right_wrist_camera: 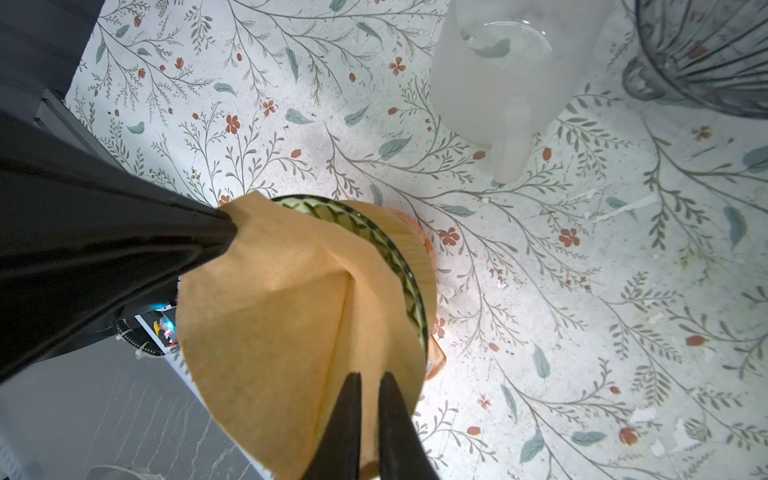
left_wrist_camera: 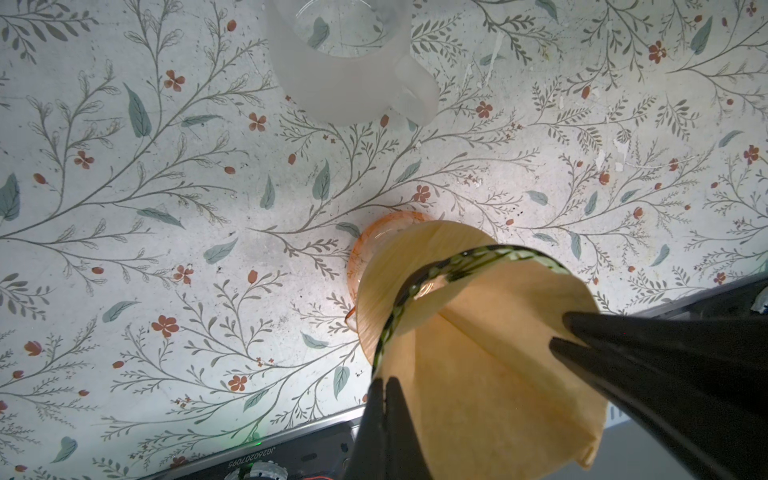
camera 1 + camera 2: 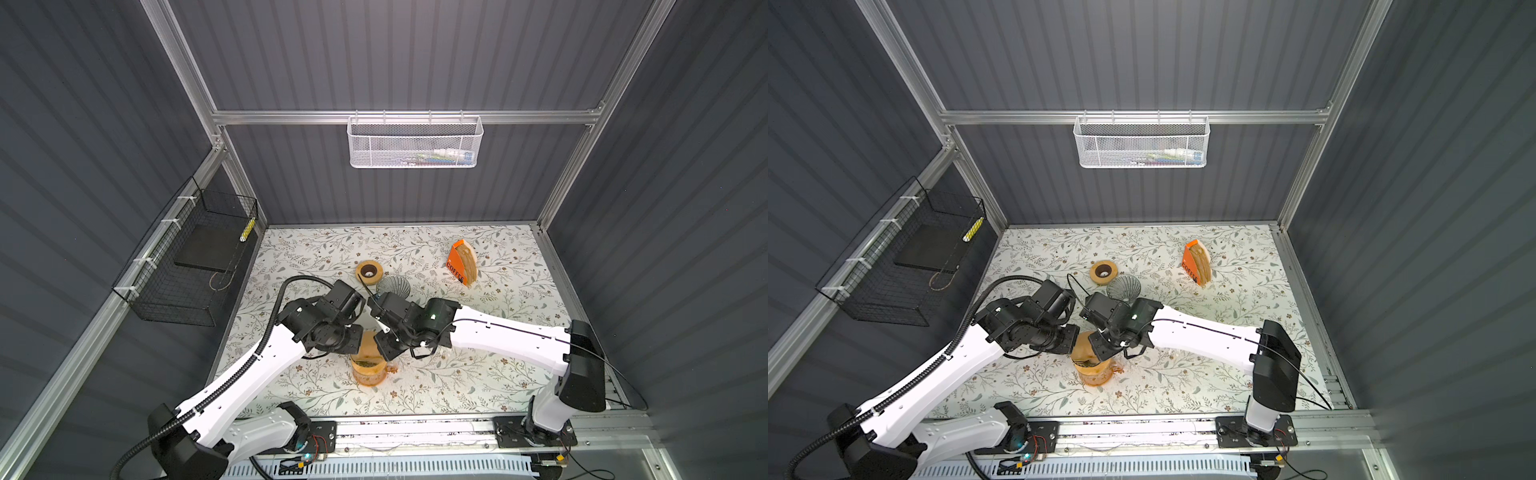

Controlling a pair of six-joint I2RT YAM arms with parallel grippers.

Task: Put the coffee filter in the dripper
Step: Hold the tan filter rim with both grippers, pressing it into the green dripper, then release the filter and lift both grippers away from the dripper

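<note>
The coffee filter is a tan paper cone spread open over the dripper. The dripper is a green glass funnel in a wooden collar on an orange glass carafe. My left gripper is shut on one edge of the filter. The right gripper is part open at the opposite edge. In both top views the wrists meet above the carafe and hide most of the filter. The paper covers most of the dripper's rim. How deep the filter's tip sits is hidden.
A frosted white mug stands close behind the carafe. Farther back are a grey glass dripper, a wooden ring and an orange filter holder. A black wire basket hangs on the left wall.
</note>
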